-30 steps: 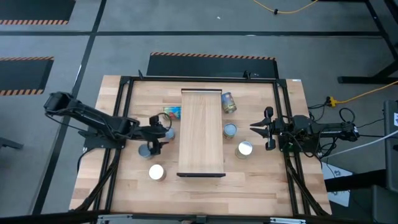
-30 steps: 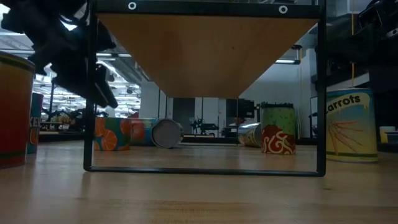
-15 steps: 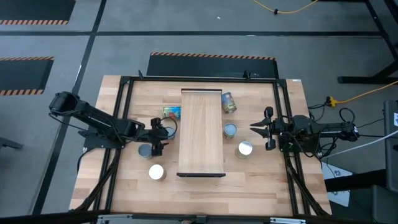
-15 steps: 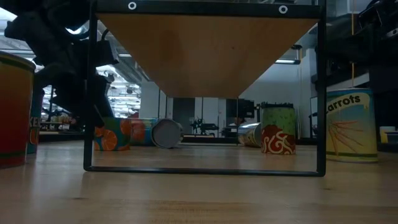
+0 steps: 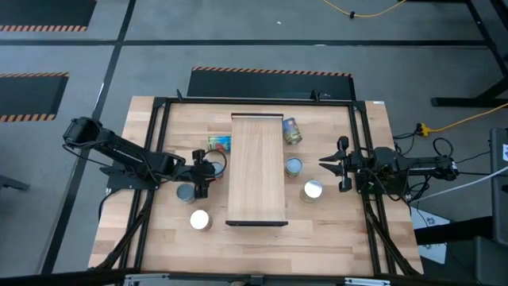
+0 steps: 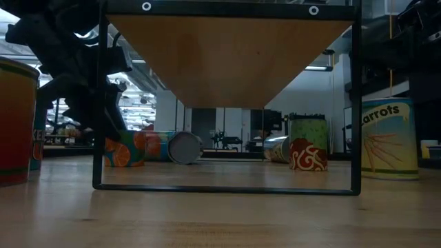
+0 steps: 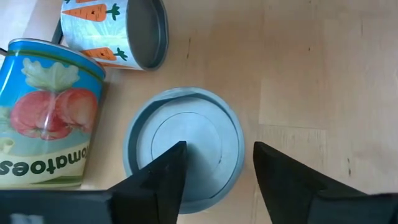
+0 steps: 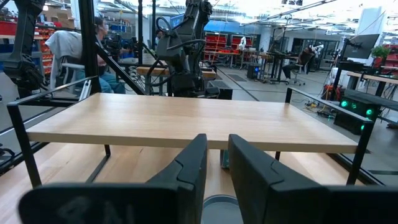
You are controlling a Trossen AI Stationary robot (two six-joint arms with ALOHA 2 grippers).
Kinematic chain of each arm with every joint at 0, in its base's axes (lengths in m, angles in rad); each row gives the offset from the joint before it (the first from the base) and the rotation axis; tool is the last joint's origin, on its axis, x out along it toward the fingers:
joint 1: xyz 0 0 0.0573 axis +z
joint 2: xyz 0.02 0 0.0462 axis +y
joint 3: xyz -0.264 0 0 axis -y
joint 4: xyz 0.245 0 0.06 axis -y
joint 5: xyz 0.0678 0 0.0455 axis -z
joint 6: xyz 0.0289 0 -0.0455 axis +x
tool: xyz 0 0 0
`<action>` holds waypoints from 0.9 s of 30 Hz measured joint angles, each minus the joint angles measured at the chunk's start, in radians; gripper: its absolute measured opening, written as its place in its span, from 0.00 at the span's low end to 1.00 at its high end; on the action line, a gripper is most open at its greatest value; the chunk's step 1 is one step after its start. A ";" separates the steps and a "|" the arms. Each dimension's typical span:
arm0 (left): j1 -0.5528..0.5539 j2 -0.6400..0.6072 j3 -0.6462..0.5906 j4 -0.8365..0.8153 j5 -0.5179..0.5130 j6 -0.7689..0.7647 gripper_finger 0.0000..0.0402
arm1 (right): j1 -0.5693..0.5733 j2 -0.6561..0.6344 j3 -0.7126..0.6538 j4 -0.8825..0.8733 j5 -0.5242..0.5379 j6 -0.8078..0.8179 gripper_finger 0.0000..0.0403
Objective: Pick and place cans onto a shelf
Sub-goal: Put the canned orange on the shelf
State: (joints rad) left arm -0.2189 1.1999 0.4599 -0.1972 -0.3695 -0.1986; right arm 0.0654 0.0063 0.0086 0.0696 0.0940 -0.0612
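The left gripper points down over an upright grey-topped can on the table, its fingers set apart above the lid, one over the lid's middle and the other near its rim, not holding it; a tomato can lies on its side just beside, a carrot can lies on its side near them; the shelf stands at the table's middle, bare on top; the right gripper waits at the right side near two upright cans, fingers narrow, holding nothing.
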 joint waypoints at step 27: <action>0.000 0.000 0.000 0.000 0.016 -0.001 0.02 | 0.000 0.000 0.000 0.000 0.000 0.000 0.18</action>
State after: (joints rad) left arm -0.2192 1.1999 0.4595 -0.1970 -0.3531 -0.1993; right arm 0.0655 0.0063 0.0089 0.0696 0.0940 -0.0612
